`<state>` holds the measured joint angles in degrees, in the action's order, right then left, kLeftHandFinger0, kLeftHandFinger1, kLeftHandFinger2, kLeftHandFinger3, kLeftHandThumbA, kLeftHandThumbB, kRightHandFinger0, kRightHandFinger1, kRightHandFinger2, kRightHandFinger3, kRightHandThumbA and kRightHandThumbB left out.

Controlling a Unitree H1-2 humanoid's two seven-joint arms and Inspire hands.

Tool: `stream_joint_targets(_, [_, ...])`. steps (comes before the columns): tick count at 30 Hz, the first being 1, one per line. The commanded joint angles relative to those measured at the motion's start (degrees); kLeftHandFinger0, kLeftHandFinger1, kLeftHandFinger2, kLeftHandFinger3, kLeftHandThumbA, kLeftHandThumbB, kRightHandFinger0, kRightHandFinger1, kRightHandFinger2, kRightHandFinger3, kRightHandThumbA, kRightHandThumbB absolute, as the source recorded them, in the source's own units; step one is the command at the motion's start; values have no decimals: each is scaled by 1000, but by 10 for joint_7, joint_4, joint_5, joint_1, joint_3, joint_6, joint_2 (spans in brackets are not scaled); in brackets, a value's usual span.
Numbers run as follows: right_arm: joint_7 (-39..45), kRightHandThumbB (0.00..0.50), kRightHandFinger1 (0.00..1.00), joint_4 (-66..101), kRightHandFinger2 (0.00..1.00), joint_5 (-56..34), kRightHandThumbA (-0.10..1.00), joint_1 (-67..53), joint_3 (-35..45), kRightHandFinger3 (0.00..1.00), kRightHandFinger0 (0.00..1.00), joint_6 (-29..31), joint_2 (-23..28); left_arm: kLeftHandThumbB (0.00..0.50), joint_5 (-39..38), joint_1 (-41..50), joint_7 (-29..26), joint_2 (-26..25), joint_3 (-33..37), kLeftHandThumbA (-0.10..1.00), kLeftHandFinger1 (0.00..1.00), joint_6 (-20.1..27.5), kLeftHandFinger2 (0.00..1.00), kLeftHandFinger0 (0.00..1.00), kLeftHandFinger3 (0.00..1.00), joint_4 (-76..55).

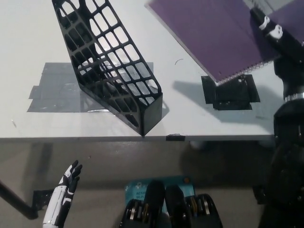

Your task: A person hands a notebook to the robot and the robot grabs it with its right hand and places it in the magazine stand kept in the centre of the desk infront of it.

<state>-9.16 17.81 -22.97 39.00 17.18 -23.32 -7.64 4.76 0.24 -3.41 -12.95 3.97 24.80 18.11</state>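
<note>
Notebook, purple-covered and spiral-bound, hangs tilted in the air at the upper right of the head view, clamped at its right side by the black right robot hand, whose fingers lie across the cover near the top right corner. The spiral binding runs along the lower right edge of the notebook, just above a small black square plate that lies flat on the table. The notebook casts a shadow on the table to the left of that plate. It is held well apart from the black lattice magazine stand, which stands on the table to the left of the notebook, its tall end toward the top of the frame and its low closed end near the table's front edge. Only table and tape show through the stand's open grid walls. The stand rests partly on a patch of grey tape stuck to the table. Down at the lower left, below the table edge, the white left robot hand rests holding nothing, fingers spread and pointing upward. A blue label shows on the floor area at bottom centre.
</note>
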Motion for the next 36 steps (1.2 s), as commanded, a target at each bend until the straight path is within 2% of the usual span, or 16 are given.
stream_joint_targets(1, [-32, 3, 0, 24, 0, -30, 1000, 56, 1, 0, 0, -1, -19, 500, -5, -7, -5, -6, -2, 1000, 1000, 21, 1000, 1000, 1000, -15])
stream_joint_targets(6, [-47, 7, 0, 6, 0, 4, 999, 73, -26, 0, 0, 20, -46, 500, -10, -8, -1, -5, -3, 1000, 1000, 21, 1000, 1000, 1000, -14])
stream_joint_targets(12, [-64, 0, 0, -26, 0, 19, 926, 81, -43, 0, 0, 38, -86, 500, -3, -7, -8, -6, -2, 1000, 1000, 21, 1000, 1000, 1000, -16])
stream_joint_targets(20, [-87, 0, 0, -78, 0, 80, 981, 85, -83, 0, 0, 73, -126, 500, -2, -6, -9, -5, -2, 1000, 1000, 21, 1000, 998, 1000, -18])
stream_joint_targets(32, [-95, 0, 0, -147, 0, 99, 1000, 105, -98, 0, 0, 157, -141, 500, 2, -7, -12, -5, 0, 1000, 1000, 21, 1000, 1000, 1000, -21])
stream_joint_targets(36, [-108, 17, 0, -160, 0, 106, 1000, 110, -99, 0, 0, 176, -141, 500, 7, -7, -16, -6, 2, 1000, 1000, 21, 1000, 1000, 1000, -22])
